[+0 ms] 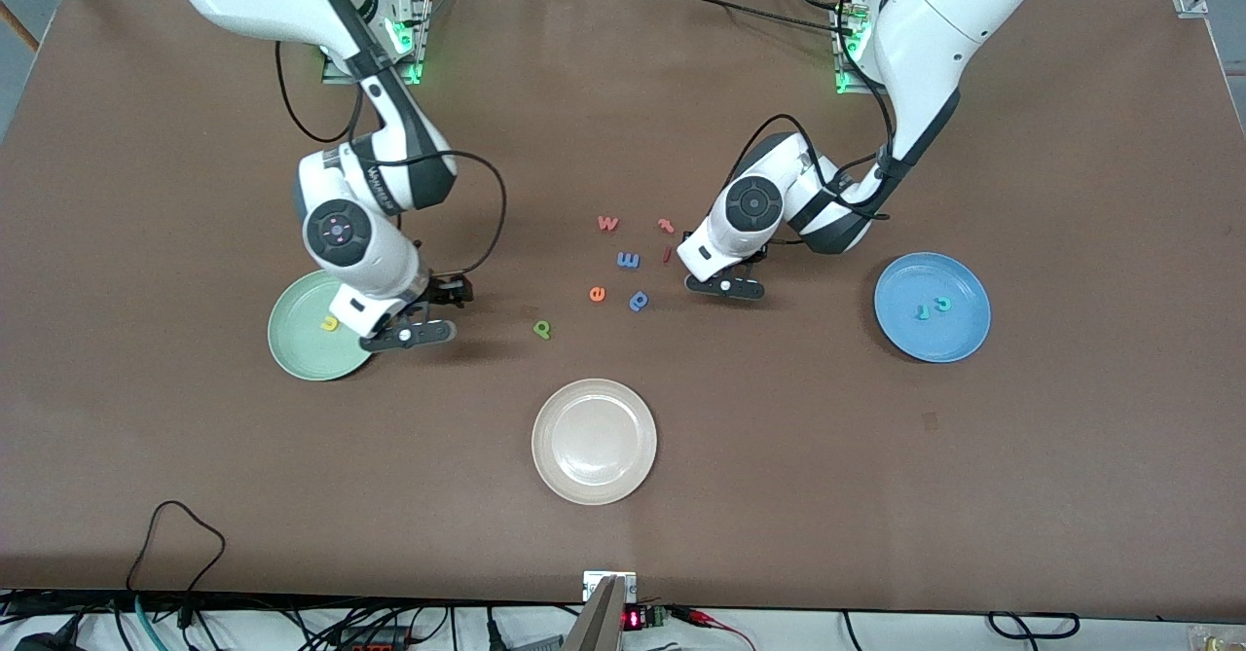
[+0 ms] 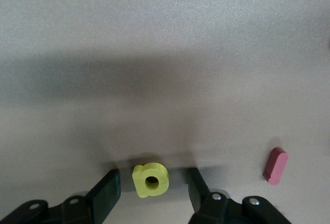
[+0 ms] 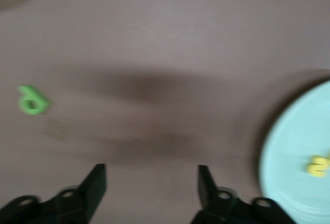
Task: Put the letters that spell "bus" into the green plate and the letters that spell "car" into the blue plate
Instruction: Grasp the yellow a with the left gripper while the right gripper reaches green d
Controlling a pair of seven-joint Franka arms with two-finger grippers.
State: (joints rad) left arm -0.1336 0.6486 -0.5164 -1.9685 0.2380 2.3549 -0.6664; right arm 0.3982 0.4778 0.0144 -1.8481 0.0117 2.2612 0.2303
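Left gripper (image 2: 152,185): set down at the table among the loose letters, toward the left arm's end of that cluster. Claw spread to either side of the yellow a (image 2: 150,180), with a sliver of table showing on both sides, so not yet pinching. Positioned this way to take the last letter of "car" with one squeeze. Lies just beside a small red bar (image 2: 276,165); keep the fingers off it.

Blue plate (image 1: 900,335): already holds the teal c (image 1: 942,304) and the teal r (image 1: 922,312). Judged short of the a only.

Right gripper (image 1: 409,330): well above bare table just beside the rim of the green plate (image 1: 292,359). Claw spread and empty. Judged clear of the plate in order to go for the next letter.

Green plate contents: one yellow letter (image 1: 330,323) visible; cannot tell whether a second sits under the arm. Green b (image 1: 542,329) on the table between the green plate and the cluster, apart from both, with open approach.

Leave alone: blue p (image 1: 639,300), orange e (image 1: 598,293), cream plate (image 1: 594,490).

Risk: small, light letter; likely to skid or tip if the fingers meet it unevenly.
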